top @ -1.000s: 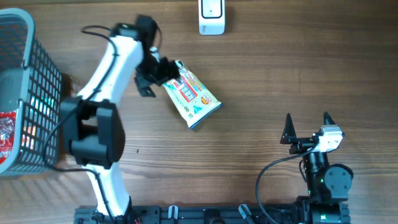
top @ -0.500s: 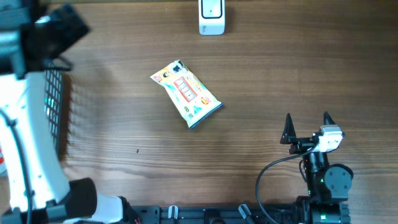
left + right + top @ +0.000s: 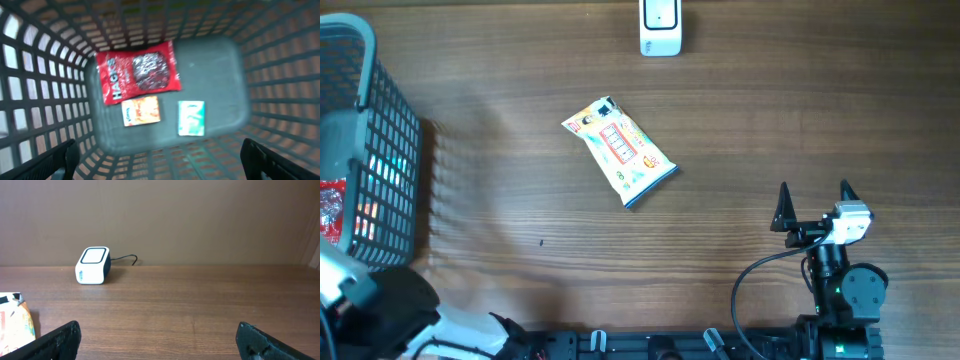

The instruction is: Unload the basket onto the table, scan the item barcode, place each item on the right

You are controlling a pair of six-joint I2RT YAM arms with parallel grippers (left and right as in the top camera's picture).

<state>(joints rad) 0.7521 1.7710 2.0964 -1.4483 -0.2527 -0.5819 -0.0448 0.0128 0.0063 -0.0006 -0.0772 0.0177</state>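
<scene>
Hanging over the grey mesh basket (image 3: 395, 150) at the left of the table (image 3: 770, 120), the left gripper (image 3: 159, 149) has its jaws spread wide and holds nothing. Below it a red packet (image 3: 137, 72), an orange sachet (image 3: 141, 111) and a pale green one (image 3: 191, 118) lie on the basket floor. Further right, the yellow snack packet (image 3: 620, 152) lies flat and slanted mid-table, touched by neither arm. The white scanner (image 3: 660, 27) sits beyond it at the far edge. Rightmost, the right gripper (image 3: 814, 205) rests open and empty, well apart from the packet.
</scene>
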